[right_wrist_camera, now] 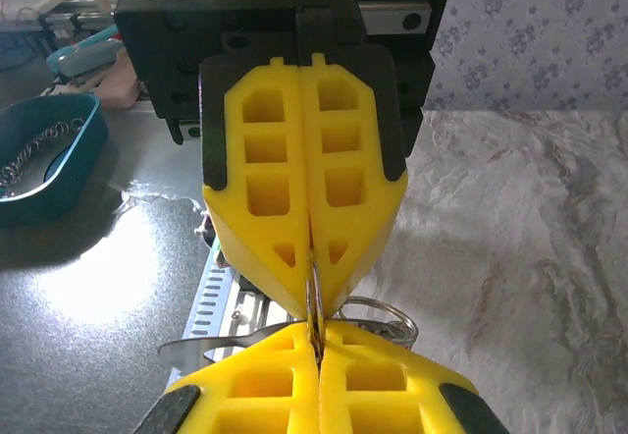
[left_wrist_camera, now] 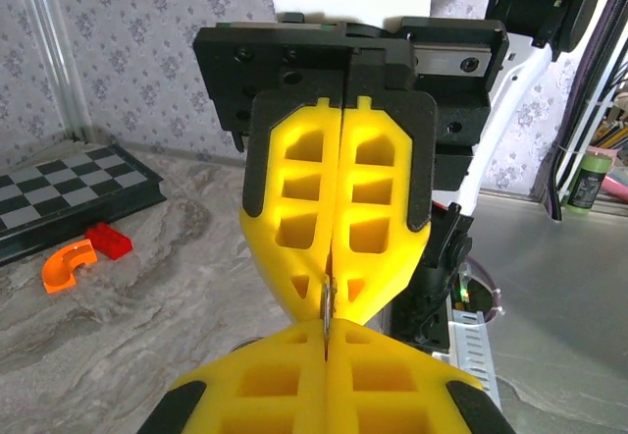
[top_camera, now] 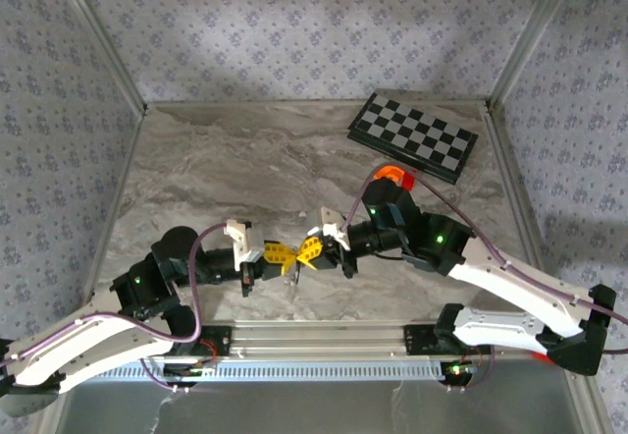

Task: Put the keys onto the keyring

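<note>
Gripping one keyring (right_wrist_camera: pixel 391 318): left tool (top_camera: pixel 287 254), right tool (top_camera: pixel 303 255).

Standing here, I can make out no writing at all: no label, brand, number or sign is legible.

The top camera looks down from above the near edge of the tabletop (top_camera: pixel 245 149). The left wrist camera closely faces the right gripper (left_wrist_camera: pixel 331 301), and the right wrist camera faces the left gripper (right_wrist_camera: pixel 312 301).
</note>
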Robot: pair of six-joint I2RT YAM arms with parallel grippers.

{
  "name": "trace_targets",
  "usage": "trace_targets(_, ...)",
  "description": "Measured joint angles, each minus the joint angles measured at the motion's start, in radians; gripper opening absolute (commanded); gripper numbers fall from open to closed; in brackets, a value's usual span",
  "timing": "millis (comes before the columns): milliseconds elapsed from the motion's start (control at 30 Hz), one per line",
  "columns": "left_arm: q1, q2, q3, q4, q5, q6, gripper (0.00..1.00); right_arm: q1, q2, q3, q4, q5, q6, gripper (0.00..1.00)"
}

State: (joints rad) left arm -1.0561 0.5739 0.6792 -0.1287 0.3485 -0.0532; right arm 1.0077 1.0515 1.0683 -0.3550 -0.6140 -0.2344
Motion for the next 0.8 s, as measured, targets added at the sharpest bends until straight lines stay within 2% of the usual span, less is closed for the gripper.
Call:
trace_targets(67, -0.001, 0.002, 0.0, -0.004, -0.006, 0.002, 0.0, -0.003, 0.0, 0.0, -0.002, -0.002, 0.003, 0.0)
trace_targets(200, -0.007, 0.008, 0.001, -0.026, -0.027, 0.017, 0.19, -0.005, 0.007, 0.0, -0.018, 0.005, 0.002, 0.0)
trace_targets(300, -0.008, 0.017, 0.007, -0.074, -0.047, 0.028, 0.27, -0.005, 0.024, 0.008, -0.043, 0.035, -0.002, 0.0)
trace_targets(567, -0.027, 0.086, 0.097, -0.233, -0.143, 0.079, 0.19, 0.035, 0.129, 0.14, -0.229, 0.156, -0.085, 0.0)
trace_targets(800, -0.06, 0.121, 0.115, -0.275, -0.183, 0.109, 0.06, 0.04, 0.161, 0.182, -0.335, 0.184, -0.142, 0.0)
